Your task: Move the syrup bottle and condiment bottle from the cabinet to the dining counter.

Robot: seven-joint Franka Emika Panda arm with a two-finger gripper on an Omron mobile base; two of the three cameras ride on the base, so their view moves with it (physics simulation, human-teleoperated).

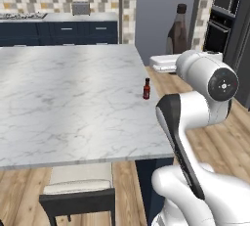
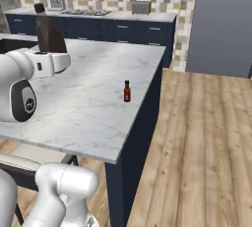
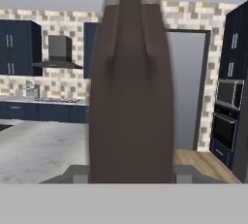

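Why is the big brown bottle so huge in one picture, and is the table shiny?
Hand view: the syrup bottle sits right against the camera, so it looms. Left base view: a pale sheen streaks the dining counter. Right base view: the condiment bottle looks small and slightly soft.

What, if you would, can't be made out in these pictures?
- Gripper fingers: in both base views the white arm covers them; in the hand view the syrup bottle partly covers them.
- Syrup bottle's lower body: behind the arm.
- Small red bottle on the marble counter: label too small to read.
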